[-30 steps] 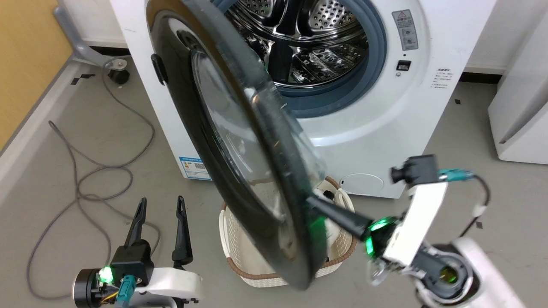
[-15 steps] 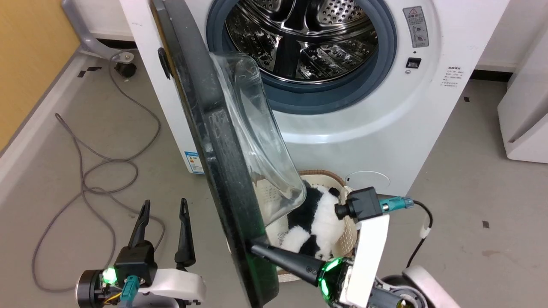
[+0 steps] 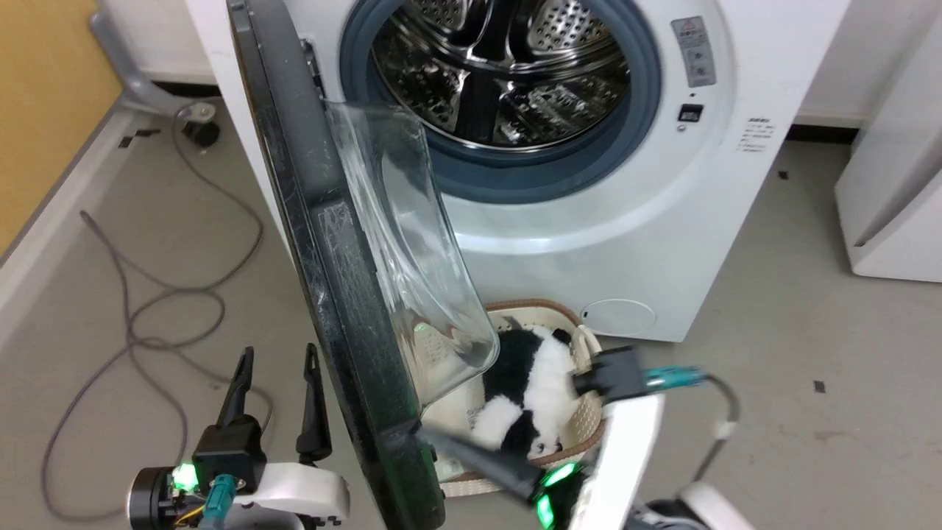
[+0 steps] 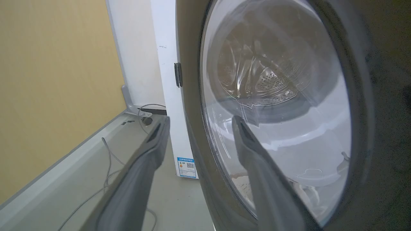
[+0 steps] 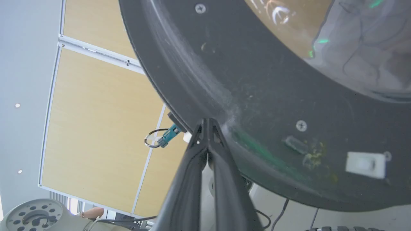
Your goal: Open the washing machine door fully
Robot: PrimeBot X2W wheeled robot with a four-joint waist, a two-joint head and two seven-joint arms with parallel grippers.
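Observation:
The washing machine door (image 3: pixel 324 243) stands swung out to the left of the white washing machine (image 3: pixel 662 221), edge-on to the head view, its clear glass bowl (image 3: pixel 397 243) facing the steel drum (image 3: pixel 500 81). My right gripper (image 3: pixel 421 436) is shut with nothing in it. Its joined tips press on the door's black inner rim (image 5: pixel 257 80) near the lower edge, as the right wrist view shows at the right gripper (image 5: pixel 207 122). My left gripper (image 3: pixel 276 355) stands open on the door's outer side. In the left wrist view the left gripper (image 4: pixel 200 120) sits close to the door's front (image 4: pixel 369 96), apart from it.
A cream basket (image 3: pixel 581 434) holding a black-and-white plush (image 3: pixel 530 383) sits on the floor under the open door. A grey cable (image 3: pixel 147 309) loops over the floor at left. Another white appliance (image 3: pixel 890 184) stands at right, and a yellow wall (image 3: pixel 44 88) at far left.
The door has swung farther open to the left, from slanting across the drum to nearly edge-on. My shut right gripper has followed it leftward along the rim. The left gripper has stayed put.

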